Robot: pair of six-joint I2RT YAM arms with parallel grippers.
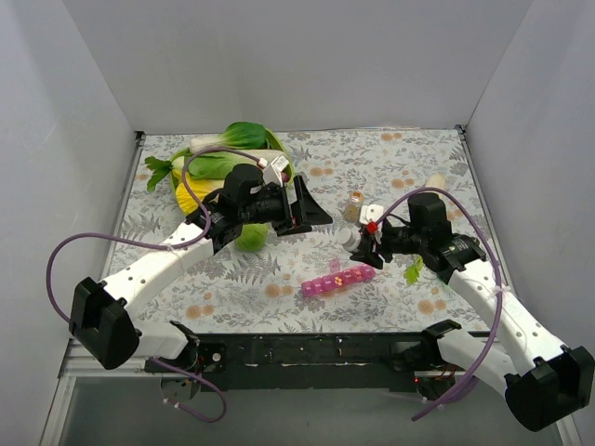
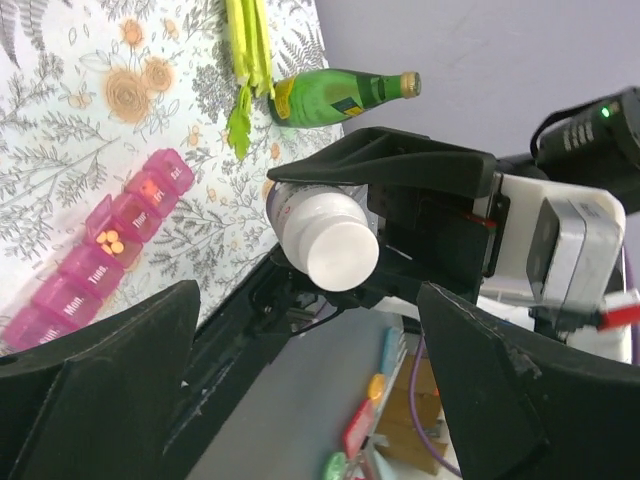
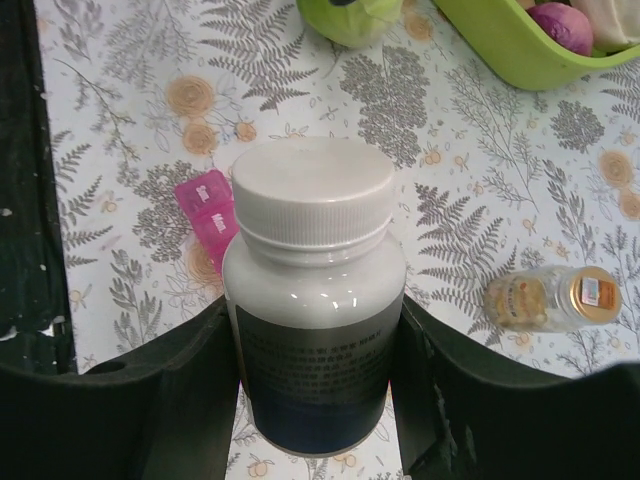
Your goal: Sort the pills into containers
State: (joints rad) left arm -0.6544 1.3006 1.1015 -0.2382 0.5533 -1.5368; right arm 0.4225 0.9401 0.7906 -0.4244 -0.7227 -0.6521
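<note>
The right gripper (image 3: pixel 315 385) was closed about as far as the white pill bottle (image 3: pixel 314 300) allowed, a finger pressed to each side of it. The bottle's cap was on. The left gripper (image 2: pixel 310 400) was spread wide with nothing between its fingers, and faced the bottle from close by.

The pink pill organiser (image 1: pixel 339 279) lay on the floral cloth (image 1: pixel 279 288) between the two arms, just on the near side of the right gripper and apart from the bottle. In the right wrist view the bottle hid all but one end of it. In the left wrist view one lid stood up, and small orange pills (image 2: pixel 110 241) showed in one compartment.

Around them lay one small clear jar (image 3: pixel 550 297) with a gold lid, on its side, and one green glass bottle (image 2: pixel 335 95), also on its side, beside some celery stalks (image 2: pixel 250 60). A lime-green bowl (image 3: pixel 500 50) and leafy greens (image 1: pixel 242 137) sat farther back.
</note>
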